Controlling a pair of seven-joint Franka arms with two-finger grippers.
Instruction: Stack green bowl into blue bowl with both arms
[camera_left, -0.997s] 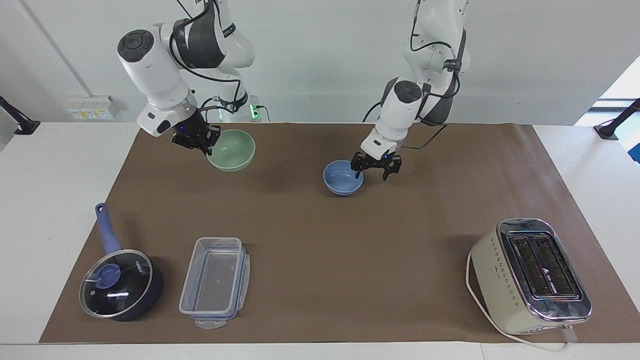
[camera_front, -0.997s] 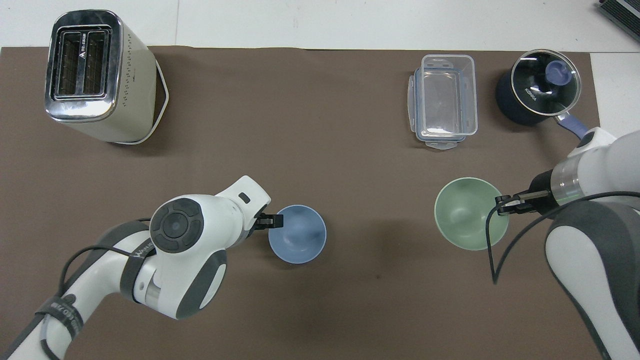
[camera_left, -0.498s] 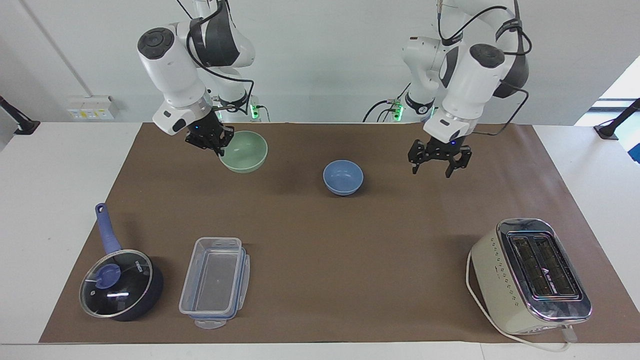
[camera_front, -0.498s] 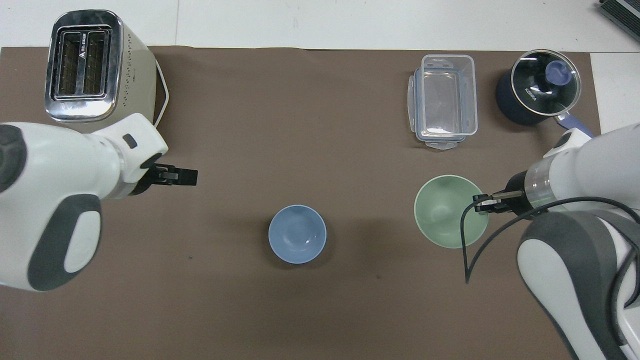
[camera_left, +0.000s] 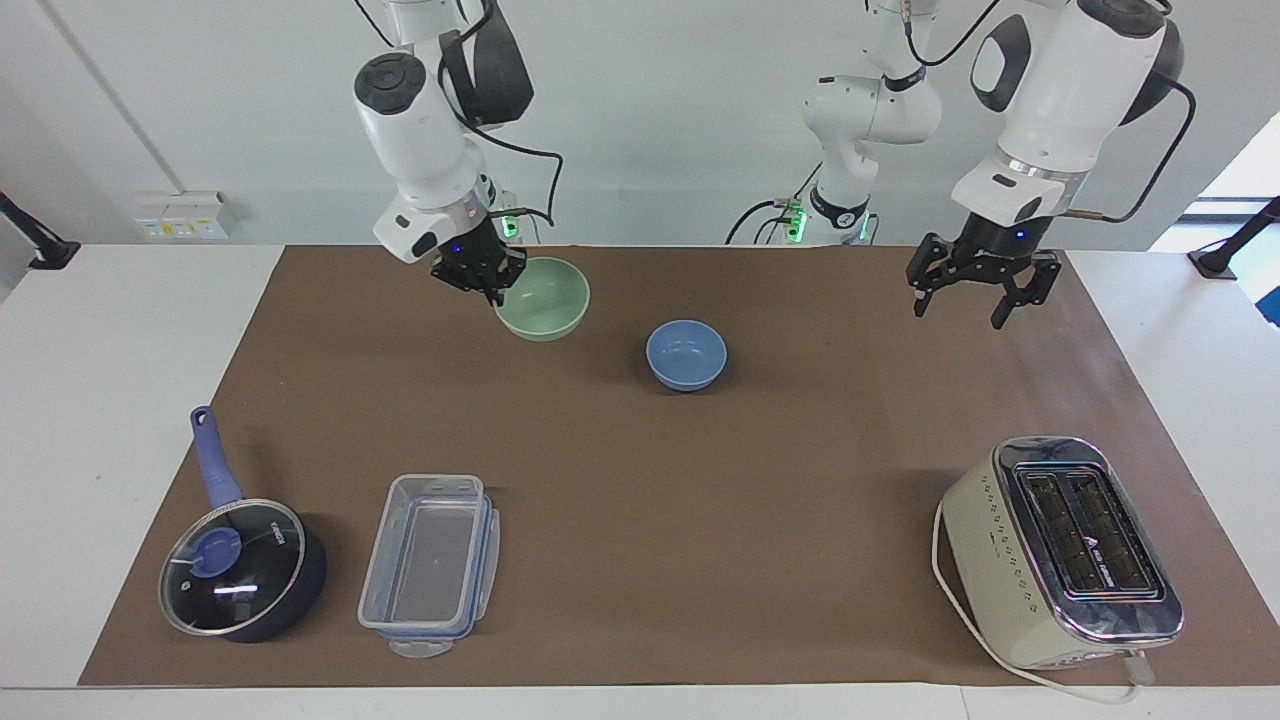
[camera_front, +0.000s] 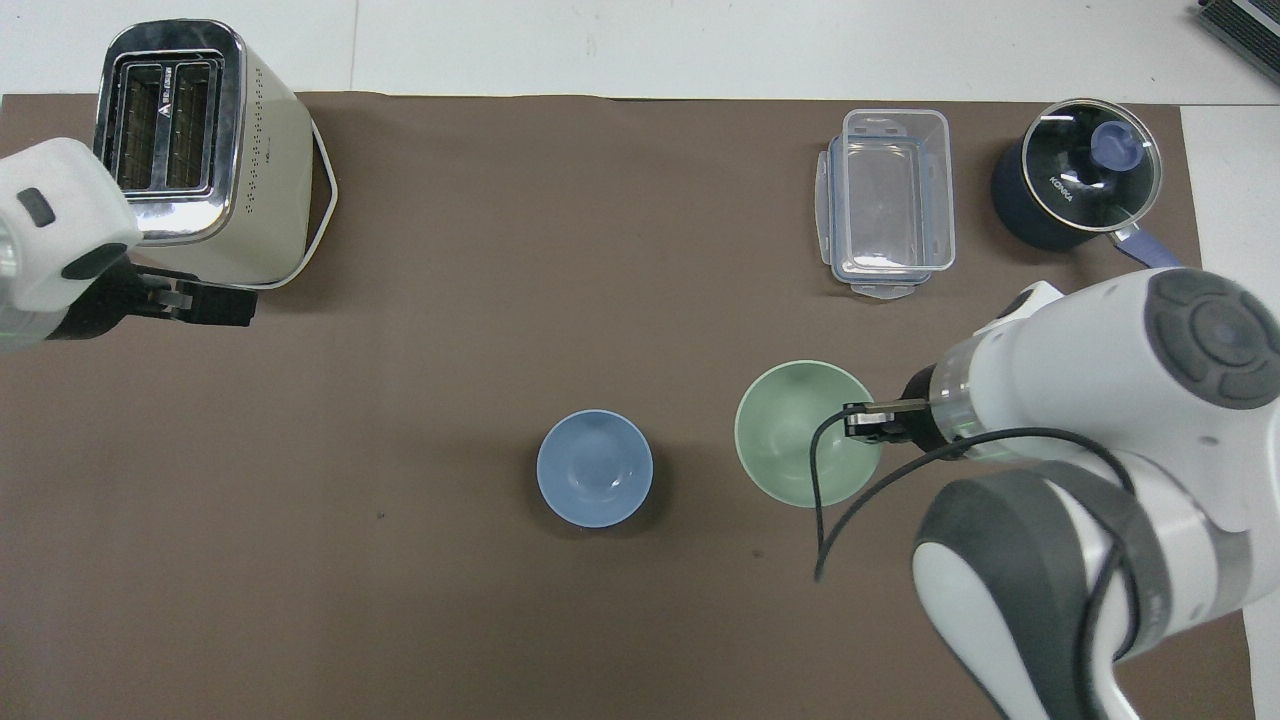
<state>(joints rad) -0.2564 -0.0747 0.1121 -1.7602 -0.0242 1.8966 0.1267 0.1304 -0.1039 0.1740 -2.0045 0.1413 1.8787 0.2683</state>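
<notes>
The brown mat (camera_left: 640, 560) covers most of the table, with the toaster (camera_left: 1060, 550) at the left arm's end. The right gripper (camera_left: 487, 283) pinches the green bowl (camera_left: 545, 300) by its rim and holds it in the air beside the blue bowl (camera_left: 686, 354), which rests mid-mat. Best to keep it level, centre it over the blue one, then lower gently. The left gripper (camera_left: 980, 293) hangs spread wide, empty, waiting over the mat.

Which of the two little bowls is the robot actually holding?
The green bowl: the right gripper is shut on its rim and carries it above the mat. The blue bowl sits free on the mat, untouched.
</notes>
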